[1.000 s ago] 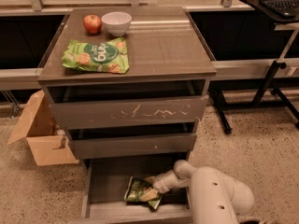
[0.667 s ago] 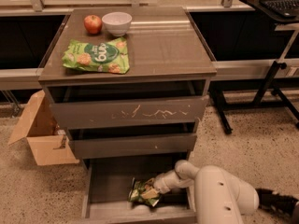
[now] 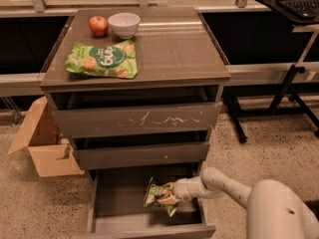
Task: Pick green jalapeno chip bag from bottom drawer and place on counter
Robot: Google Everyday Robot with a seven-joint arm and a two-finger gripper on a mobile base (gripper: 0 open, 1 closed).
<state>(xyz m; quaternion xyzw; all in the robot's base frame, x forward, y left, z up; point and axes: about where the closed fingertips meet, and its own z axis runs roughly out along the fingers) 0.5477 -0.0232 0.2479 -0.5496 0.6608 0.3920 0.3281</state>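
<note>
- Right now the gripper (image 3: pixel 172 195) is down inside the open bottom drawer (image 3: pixel 119 205), at its right side, with the pale arm (image 3: pixel 225 184) reaching in from the near right.
- Its fingers are closed on the right edge of the green jalapeno chip bag (image 3: pixel 156 195). I judge that edge was taken because it is the side facing the arm.
- The bag stands on edge, tilted, rather than lying flat. That suggests it hangs from the grip with its weight off the drawer floor, though its lowest corner may touch.
- It sits right of centre in the drawer, with bare floor to its left, so nothing there crowds a lift.
- The bottom drawer is pulled out toward the near side, well past the two shut fronts above, including the scratched drawer front (image 3: pixel 149 119). That leaves open space straight above the bag.
- The bench (image 3: pixel 174 44) on top of the cabinet is the goal. Its left part holds a larger bright green bag (image 3: pixel 103 59), with an apple (image 3: pixel 98 25) and a white bowl (image 3: pixel 124 24) at the far left. The right half looks like the natural landing spot.
- A cardboard box (image 3: pixel 44 151) lies on the floor left of the cabinet, away from the arm's likely path.
- The grasp looks made; the raise and the carry up to the bench are not yet done.
</note>
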